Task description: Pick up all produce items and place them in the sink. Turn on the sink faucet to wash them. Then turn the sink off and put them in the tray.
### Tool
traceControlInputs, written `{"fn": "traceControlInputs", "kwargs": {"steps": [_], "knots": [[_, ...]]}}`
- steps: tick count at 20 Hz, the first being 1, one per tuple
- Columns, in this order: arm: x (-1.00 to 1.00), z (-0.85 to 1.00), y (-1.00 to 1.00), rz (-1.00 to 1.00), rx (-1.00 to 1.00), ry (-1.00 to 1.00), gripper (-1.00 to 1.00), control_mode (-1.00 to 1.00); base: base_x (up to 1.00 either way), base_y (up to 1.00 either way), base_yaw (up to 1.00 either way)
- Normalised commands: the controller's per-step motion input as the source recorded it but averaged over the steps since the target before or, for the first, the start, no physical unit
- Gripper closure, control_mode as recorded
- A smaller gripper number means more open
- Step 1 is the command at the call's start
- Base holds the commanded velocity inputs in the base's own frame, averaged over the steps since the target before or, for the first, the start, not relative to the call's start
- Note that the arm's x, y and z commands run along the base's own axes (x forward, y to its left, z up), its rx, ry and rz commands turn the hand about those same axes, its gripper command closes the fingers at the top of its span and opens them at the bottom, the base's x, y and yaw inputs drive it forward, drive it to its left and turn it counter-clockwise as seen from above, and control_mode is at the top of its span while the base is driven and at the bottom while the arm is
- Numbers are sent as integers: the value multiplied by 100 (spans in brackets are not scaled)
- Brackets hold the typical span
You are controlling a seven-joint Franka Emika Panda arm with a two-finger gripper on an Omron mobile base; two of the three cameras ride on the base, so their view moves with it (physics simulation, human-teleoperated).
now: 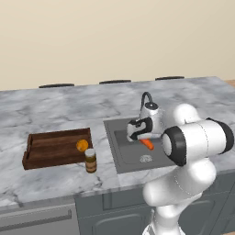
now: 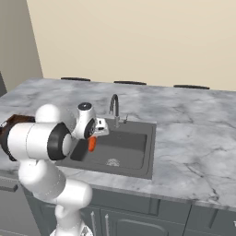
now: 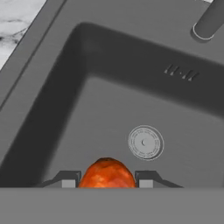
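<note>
My gripper (image 1: 144, 140) hangs over the dark grey sink (image 1: 120, 153), shut on the orange-red carrot-like piece (image 1: 147, 144). In the hand view that piece (image 3: 106, 174) sits between the two fingertips (image 3: 66, 180), above the sink floor and near the round silver drain (image 3: 145, 142). From the right base view the carrot piece (image 2: 91, 144) hangs under the hand over the sink's (image 2: 133, 152) left part. The round orange fruit (image 1: 82, 145) lies in the dark brown wooden tray (image 1: 50, 149). The gooseneck faucet (image 1: 146, 98) stands behind the basin; no water shows.
A brown jar with a pale lid (image 1: 91, 160) stands on the marble counter (image 1: 55, 110) between the tray and the sink. My own white arm (image 1: 193, 151) rises in front of the sink's right side. Cabinet fronts (image 1: 41, 220) run below the counter.
</note>
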Motion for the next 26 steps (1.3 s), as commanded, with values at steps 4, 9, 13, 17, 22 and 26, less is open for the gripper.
{"fn": "traceControlInputs", "kwargs": {"steps": [4, 9, 13, 17, 22, 26], "knots": [[-34, 46, 6, -1, 0, 0, 100, -100, 0, 0, 0], [-46, 33, 5, 0, 0, 0, 100, -100, 0, 0, 0], [-38, 29, 18, 0, 0, 0, 100, -100, 0, 0, 0], [-7, 10, 6, 0, 0, 0, 100, -100, 0, 0, 0], [0, 9, 19, 0, 0, 0, 100, -100, 0, 0, 0], [3, 23, 52, 0, 0, 0, 100, -100, 0, 0, 0]]}}
